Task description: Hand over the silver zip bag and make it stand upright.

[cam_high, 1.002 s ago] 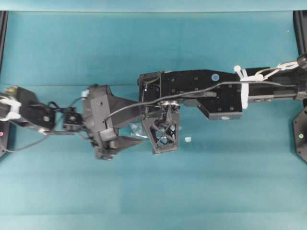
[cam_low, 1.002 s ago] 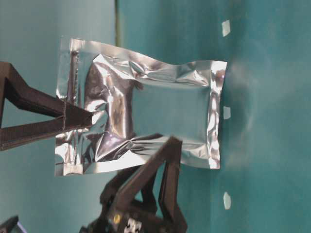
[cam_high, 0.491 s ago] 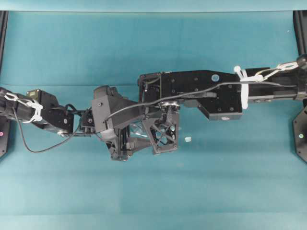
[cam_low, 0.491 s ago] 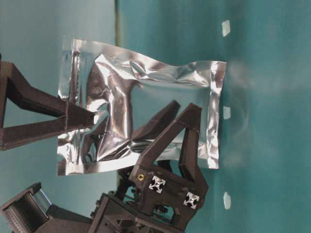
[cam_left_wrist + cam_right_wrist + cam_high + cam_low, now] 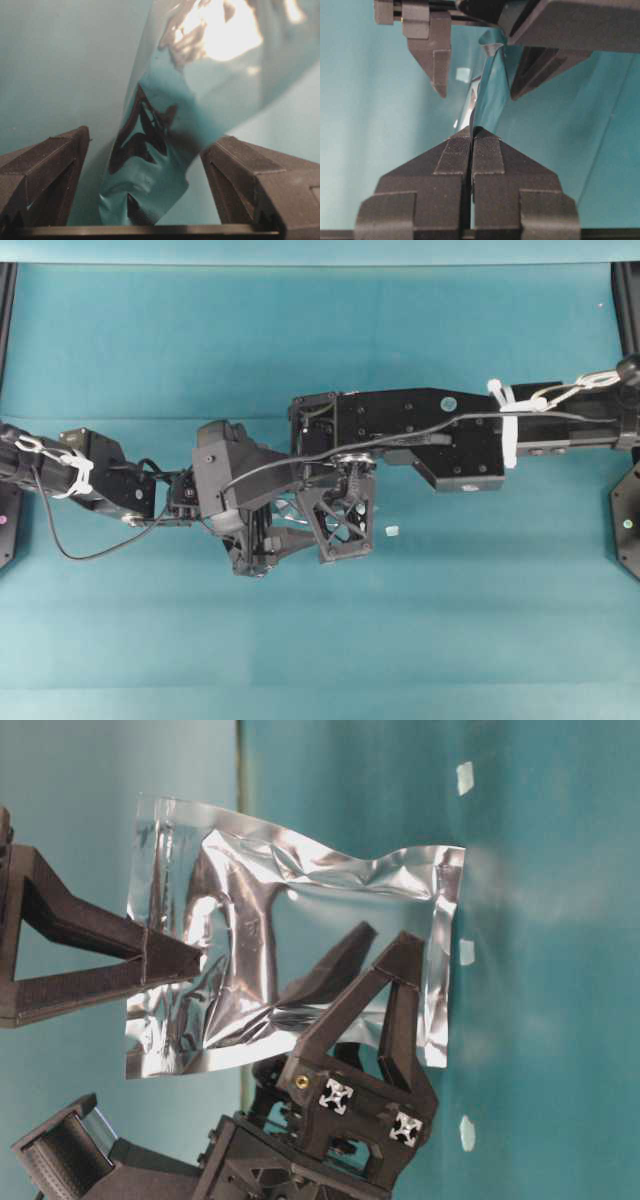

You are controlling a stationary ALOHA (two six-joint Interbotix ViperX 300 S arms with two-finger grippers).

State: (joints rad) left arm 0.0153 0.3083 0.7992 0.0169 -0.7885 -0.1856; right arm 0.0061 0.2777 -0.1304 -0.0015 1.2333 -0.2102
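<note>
Left tool (image 5: 145, 190) straddles silver zip bag (image 5: 150, 165).

Both arms reach toward the middle in the overhead view, the left from the left edge, the right from the right edge, stretched nearly straight. The right end effector (image 5: 471, 132) has its two pads pressed flat together, pinching the edge of the silver zip bag (image 5: 300, 970). The left end effector (image 5: 145, 170) has its fingers (image 5: 47, 175) spread wide, one on either side of the bag, neither touching it
</note>
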